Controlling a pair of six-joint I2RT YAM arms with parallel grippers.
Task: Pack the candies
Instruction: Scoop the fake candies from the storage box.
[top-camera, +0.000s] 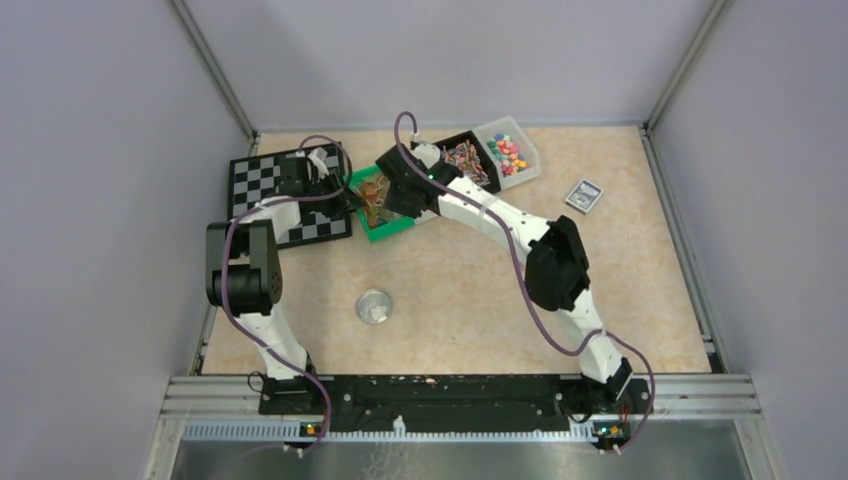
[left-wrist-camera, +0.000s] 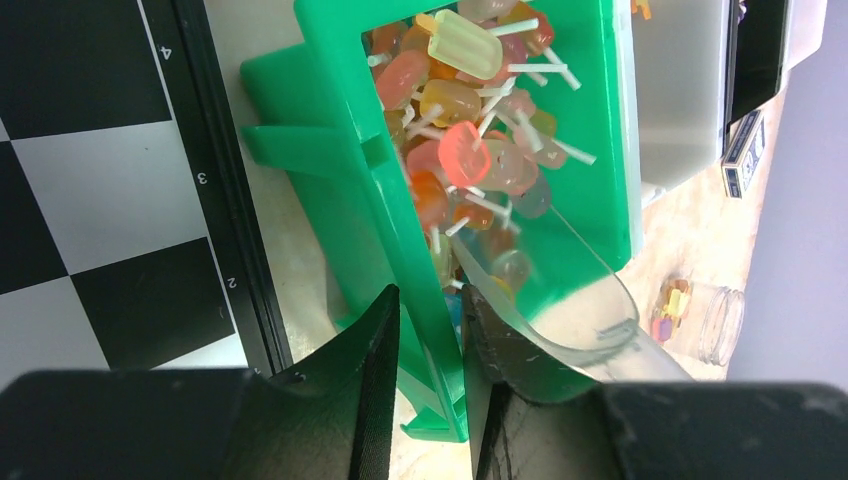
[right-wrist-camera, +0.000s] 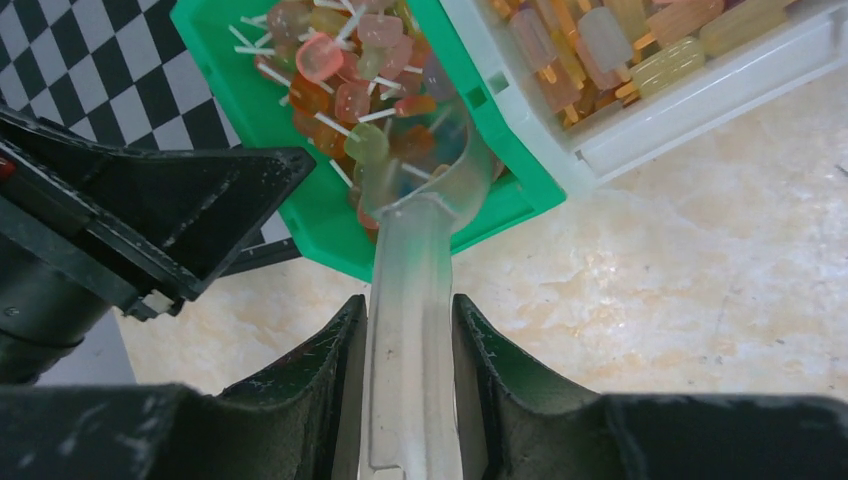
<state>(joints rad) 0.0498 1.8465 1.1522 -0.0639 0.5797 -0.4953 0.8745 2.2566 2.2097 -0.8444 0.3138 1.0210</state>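
Green bin (left-wrist-camera: 345, 225) braced, scoop (right-wrist-camera: 410, 265) in candies (right-wrist-camera: 340, 95)
Left gripper (left-wrist-camera: 430, 305) pinches its nine-o'clock wall steady; right gripper (right-wrist-camera: 408, 310) clamps the scoop.

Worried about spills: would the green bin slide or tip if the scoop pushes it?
Likely light: thin plastic walls, so the green bin could slide on the table. Its wide base probably resists tipping, and the left gripper straddles one wall.

The candies (left-wrist-camera: 465, 155) were translucent orange, red, yellow and pink pieces on white sticks. They lay heaped in the green bin (left-wrist-camera: 600, 180), upper centre.
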